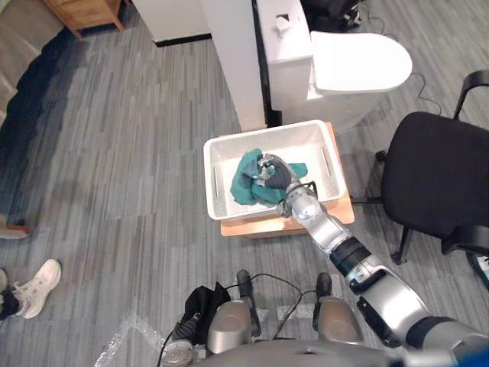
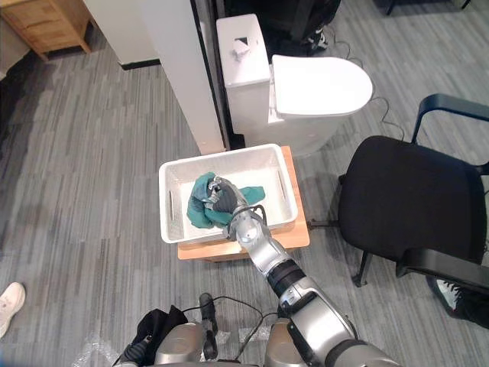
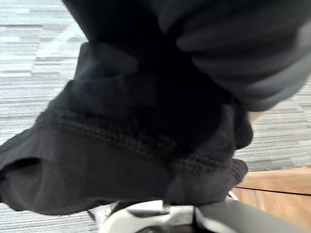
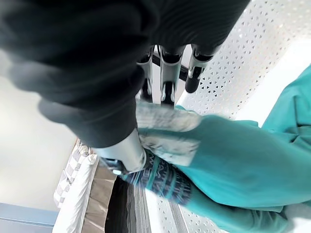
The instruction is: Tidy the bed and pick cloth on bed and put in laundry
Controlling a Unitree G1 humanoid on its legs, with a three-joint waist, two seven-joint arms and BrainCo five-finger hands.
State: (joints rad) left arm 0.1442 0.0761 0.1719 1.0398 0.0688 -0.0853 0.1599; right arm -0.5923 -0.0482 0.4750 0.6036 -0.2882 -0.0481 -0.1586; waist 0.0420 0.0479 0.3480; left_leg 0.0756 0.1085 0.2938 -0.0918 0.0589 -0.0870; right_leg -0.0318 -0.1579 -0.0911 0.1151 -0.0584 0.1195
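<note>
Your right robot hand [image 1: 278, 176], thumb and fingers opening to release the teal cloth [image 1: 246, 187] bunched inside the white laundry basket [image 1: 263, 131], could drag the garment back over the basket's rim if you lift before letting go.

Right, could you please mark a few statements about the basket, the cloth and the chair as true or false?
1. The teal cloth lies inside the white basket. True.
2. The basket stands directly on the floor. False: it sits on a low wooden stand.
3. The right hand is on the teal cloth. True.
4. The black chair is on the robot's left of the basket. False: it is on the robot's right.
</note>
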